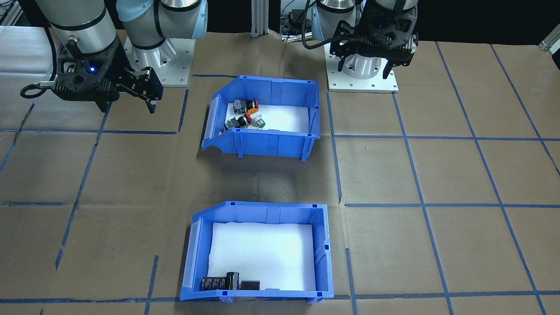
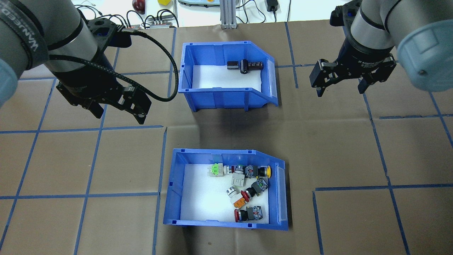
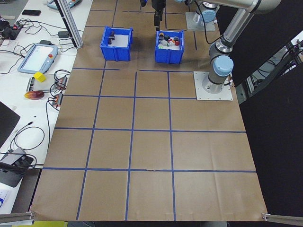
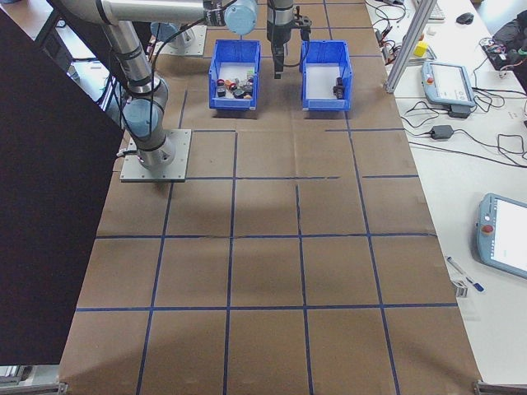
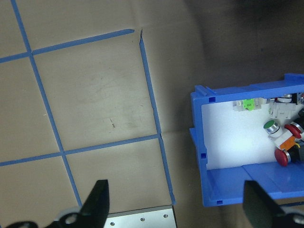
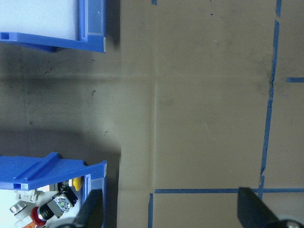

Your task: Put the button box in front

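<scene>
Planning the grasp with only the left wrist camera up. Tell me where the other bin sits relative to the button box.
Observer: The other bin, holding dark cylindrical parts, sits beyond the button box, on the side away from the robot, with bare table between them.
Operator: Now give me the right gripper.
Observer: The right gripper is open and empty, hovering above the table to the right of the other bin.
Operator: And the box's sloped end.
Observer: It faces the robot's right, the same as the other bin's.
</scene>
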Action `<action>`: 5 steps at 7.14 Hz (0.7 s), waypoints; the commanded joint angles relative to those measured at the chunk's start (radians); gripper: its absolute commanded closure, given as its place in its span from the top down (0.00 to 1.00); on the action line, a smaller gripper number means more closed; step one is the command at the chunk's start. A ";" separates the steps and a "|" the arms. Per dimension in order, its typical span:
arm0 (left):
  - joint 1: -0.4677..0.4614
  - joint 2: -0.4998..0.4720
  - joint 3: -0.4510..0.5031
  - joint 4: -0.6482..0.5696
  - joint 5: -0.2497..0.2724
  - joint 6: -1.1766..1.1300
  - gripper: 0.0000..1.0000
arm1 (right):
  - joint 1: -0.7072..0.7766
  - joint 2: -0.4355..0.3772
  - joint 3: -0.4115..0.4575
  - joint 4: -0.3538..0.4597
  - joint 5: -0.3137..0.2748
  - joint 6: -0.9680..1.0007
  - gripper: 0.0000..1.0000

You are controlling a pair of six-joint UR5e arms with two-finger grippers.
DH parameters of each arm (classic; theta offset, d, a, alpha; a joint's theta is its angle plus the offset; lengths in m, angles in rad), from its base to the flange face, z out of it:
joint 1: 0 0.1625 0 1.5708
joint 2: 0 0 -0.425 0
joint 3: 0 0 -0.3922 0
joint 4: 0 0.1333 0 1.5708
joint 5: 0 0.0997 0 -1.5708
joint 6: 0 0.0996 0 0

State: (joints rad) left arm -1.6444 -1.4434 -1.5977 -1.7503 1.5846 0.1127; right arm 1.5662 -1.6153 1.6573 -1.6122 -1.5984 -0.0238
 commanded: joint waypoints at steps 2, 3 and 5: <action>0.000 -0.003 0.004 0.000 0.000 -0.001 0.98 | 0.000 0.000 -0.002 -0.002 0.002 0.001 1.00; 0.000 -0.002 0.004 0.000 0.000 0.001 0.99 | 0.000 0.002 -0.002 -0.002 0.002 0.001 1.00; 0.000 -0.002 0.002 -0.003 -0.003 -0.016 0.99 | 0.003 -0.006 -0.008 0.000 -0.011 -0.010 1.00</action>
State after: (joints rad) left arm -1.6444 -1.4457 -1.5943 -1.7568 1.5845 0.1089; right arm 1.5677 -1.6159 1.6533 -1.6134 -1.6021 -0.0264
